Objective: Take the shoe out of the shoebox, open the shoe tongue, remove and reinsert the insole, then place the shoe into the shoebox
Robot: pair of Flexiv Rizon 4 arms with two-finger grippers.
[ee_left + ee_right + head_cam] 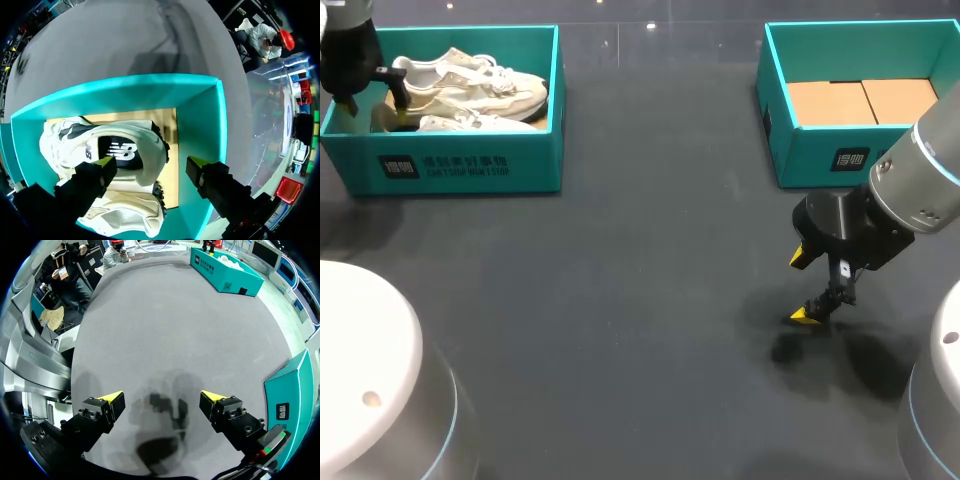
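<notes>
Two cream-white shoes lie in the teal shoebox [470, 165] at the table's far left: one [470, 85] at the back, the other [470, 123] in front of it. My left gripper [370, 100] hangs open over that box's left end. In the left wrist view this gripper [150, 165] stands over the heel of one shoe [130, 135], whose dark insole shows. One finger is at the heel opening, the other over the box floor by the wall [200, 115]. The second shoe [125, 210] lies beside the first. My right gripper [803, 288] is open and empty above the bare table.
A second teal box [820, 150] with a brown cardboard floor stands at the far right, just behind my right gripper [162, 405]; its wall [290, 400] is close beside that gripper. The left shoebox [225, 272] shows far across the dark table.
</notes>
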